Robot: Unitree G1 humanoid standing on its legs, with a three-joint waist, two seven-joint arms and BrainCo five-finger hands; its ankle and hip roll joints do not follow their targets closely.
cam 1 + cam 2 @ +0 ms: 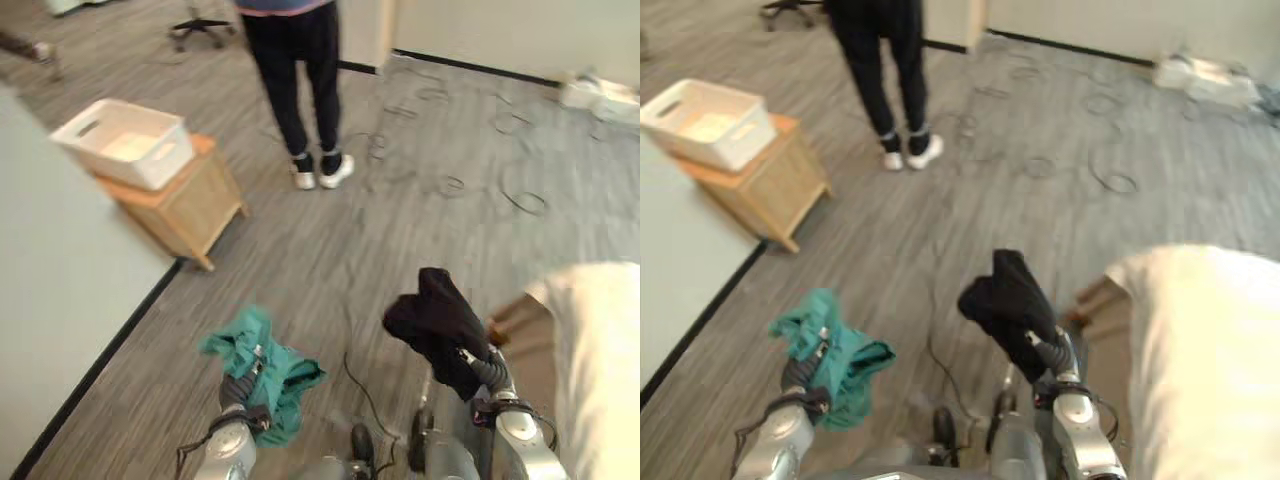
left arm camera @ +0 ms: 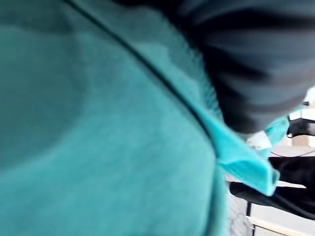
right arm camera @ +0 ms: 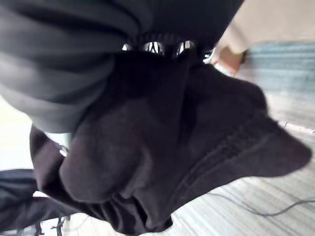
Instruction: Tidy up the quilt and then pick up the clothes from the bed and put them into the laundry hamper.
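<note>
Carrying step: left robot hand point(image 1: 243, 385) apparently clamped on teal garment point(image 1: 262, 368), right robot hand point(image 1: 478, 362) gripping black garment point(image 1: 437, 325); next, approach white hamper point(image 1: 125, 142) ahead-left

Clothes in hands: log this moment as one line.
left hand: holds teal garment | right hand: holds black garment | white hamper: on wooden stand, ahead-left | person: standing beyond

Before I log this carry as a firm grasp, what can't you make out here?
- Left hand: fingers buried in the teal garment; in the left wrist view the cloth covers them.
- Right hand: black garment drapes it; the right wrist view shows fingertips alone.
- White basket on the wooden cabinet: contents blurred.
- Person: cut off by the top edge.
</note>
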